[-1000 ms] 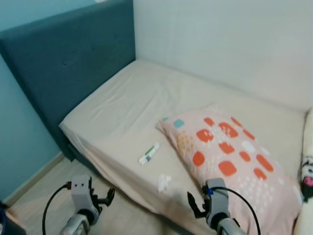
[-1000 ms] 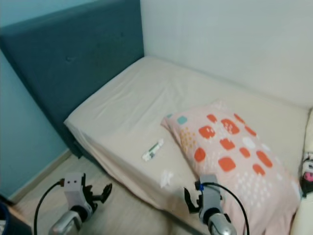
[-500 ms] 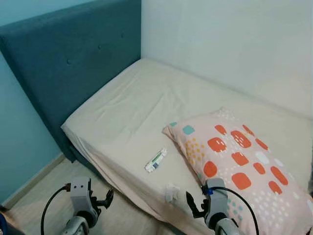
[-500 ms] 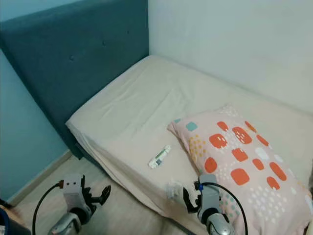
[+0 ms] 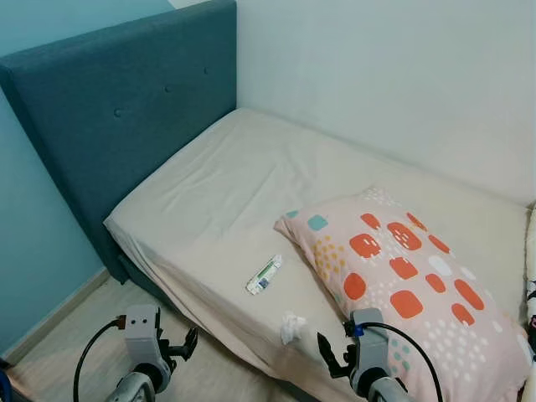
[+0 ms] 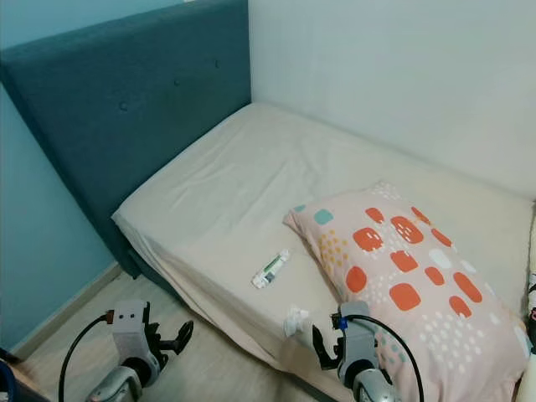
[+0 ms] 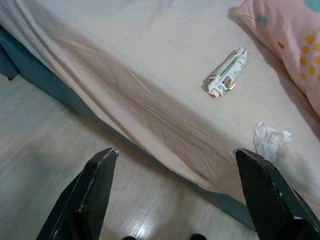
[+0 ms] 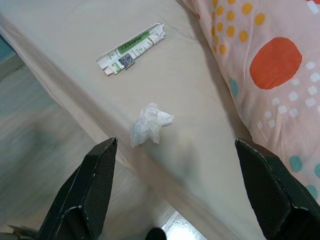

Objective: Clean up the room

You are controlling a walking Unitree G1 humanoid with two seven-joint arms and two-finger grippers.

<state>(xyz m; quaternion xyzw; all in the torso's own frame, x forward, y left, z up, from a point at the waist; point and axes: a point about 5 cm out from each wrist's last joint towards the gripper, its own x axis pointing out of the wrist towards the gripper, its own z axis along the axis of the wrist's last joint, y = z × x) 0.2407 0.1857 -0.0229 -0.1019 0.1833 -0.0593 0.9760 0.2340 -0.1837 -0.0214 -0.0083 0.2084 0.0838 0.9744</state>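
Observation:
A white and green wrapper (image 5: pixel 264 274) (image 8: pixel 131 48) (image 7: pixel 226 73) lies on the beige bed sheet (image 5: pixel 234 193), left of a pink pillow (image 5: pixel 410 293) with orange spots. A crumpled white tissue (image 5: pixel 291 327) (image 8: pixel 150 123) (image 7: pixel 268 139) sits near the bed's front edge. My left gripper (image 5: pixel 186 345) is high over the floor in front of the bed, open and empty. My right gripper (image 5: pixel 328 361) hovers open well above the bed's edge, close to the tissue, with nothing between its fingers (image 8: pixel 85 190).
A teal padded headboard (image 5: pixel 117 109) stands at the bed's left end, with a light blue wall beside it and a white wall behind. Pale wood floor (image 5: pixel 75 335) runs along the front of the bed. A white object (image 5: pixel 529 285) lies at the far right.
The camera has shifted, so the bed and pillow sit slightly differently in the picture. Both grippers stay open and low at the bed's front edge.

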